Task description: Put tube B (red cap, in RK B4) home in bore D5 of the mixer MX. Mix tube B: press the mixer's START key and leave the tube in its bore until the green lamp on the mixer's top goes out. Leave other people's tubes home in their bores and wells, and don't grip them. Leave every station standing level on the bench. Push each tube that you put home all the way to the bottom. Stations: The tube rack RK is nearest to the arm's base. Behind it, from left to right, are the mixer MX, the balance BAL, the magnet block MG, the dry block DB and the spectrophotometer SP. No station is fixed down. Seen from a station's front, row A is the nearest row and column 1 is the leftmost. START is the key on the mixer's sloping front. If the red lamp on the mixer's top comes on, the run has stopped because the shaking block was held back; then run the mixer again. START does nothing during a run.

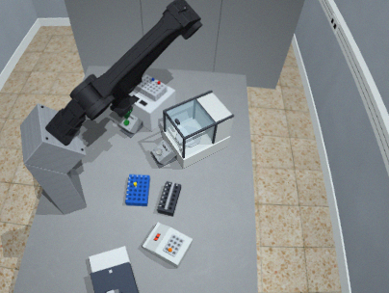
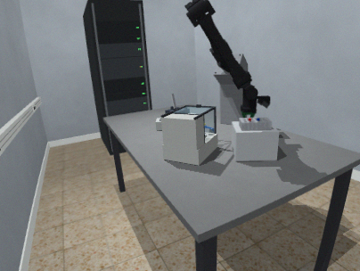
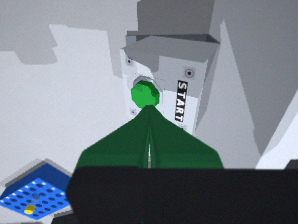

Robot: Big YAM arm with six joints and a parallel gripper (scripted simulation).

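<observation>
Against the green START key on the mixer's sloping front, the end effector stood fully closed with nothing between its green fingers, their joined tip touching the key's lower edge in the wrist view. Behind the key, on the mixer's top block, a red-capped tube B stood in a bore, with a blue-capped tube just beside it; which bore each occupied could not be read. Right of the mixer stood the glass-walled balance. Nearer the arm's base than the mixer, the blue tube rack held one yellow-capped tube, and a black block lay just beside the rack on the bench.
</observation>
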